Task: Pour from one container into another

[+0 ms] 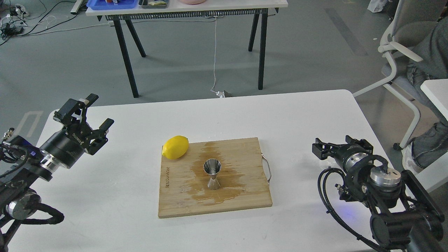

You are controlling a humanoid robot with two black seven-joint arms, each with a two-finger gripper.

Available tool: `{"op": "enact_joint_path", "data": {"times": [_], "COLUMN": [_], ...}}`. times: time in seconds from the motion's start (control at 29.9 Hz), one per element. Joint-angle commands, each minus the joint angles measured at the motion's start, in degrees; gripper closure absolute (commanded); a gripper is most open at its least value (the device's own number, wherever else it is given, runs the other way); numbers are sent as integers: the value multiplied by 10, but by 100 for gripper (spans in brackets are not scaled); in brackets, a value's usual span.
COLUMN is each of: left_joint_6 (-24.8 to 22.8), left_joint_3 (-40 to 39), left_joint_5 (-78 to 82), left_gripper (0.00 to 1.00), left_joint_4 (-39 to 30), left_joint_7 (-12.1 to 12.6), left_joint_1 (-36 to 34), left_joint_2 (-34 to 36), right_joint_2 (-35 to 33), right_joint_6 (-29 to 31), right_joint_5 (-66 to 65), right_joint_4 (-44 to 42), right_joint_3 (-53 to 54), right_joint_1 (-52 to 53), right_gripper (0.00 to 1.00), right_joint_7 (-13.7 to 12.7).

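**Steel jigger upright on wet board, both arms clear**

Steel hourglass-shaped jigger [212, 173]: you see it standing upright near the middle of the bamboo cutting board [213, 203], within a dark wet stain. An oval yellow lemon [175, 147] rests at the board's far left corner. Your left gripper [91, 111] hangs above the white table [115, 196], well apart from the board, fingers spread wide and empty. Your right gripper [341, 143] sits right of the board's metal handle [267, 168]; its fingers are spread wide. The clear glass cup cannot be made out.
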Motion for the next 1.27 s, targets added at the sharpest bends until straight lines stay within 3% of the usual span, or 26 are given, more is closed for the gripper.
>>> {"op": "enact_joint_path", "data": {"times": [0.0,0.17,0.23,0.37,0.57,1.24], "left_joint_6": [-4,-5,-6,-7,-7,-7], "left_joint_3": [0,-2,-1,-2,-6,-24], "left_joint_5": [0,0,0,-4,-8,-8], "left_gripper": [1,1,1,1,1,1], "left_joint_4": [-1,-1,-1,-1,-1,-10], "left_joint_7": [0,0,0,0,0,0], "left_joint_1": [-1,-3,-11,-34,-47,-47], "left_joint_2": [1,5,12,36,43,37], "right_joint_2": [-45,-125,-146,-152,-153,-201], "right_joint_6": [47,178,264,489,498,498], "right_joint_5": [-24,-90,-136,-188,-188,-223], "right_joint_4": [-1,-20,-45,-136,-240,-243], "right_joint_3": [-19,-76,-93,-93,-94,-115], "right_joint_1": [51,114,127,134,142,184], "right_gripper": [2,2,2,2,2,2], "right_joint_7": [-5,-61,-75,-77,-78,-76]}}
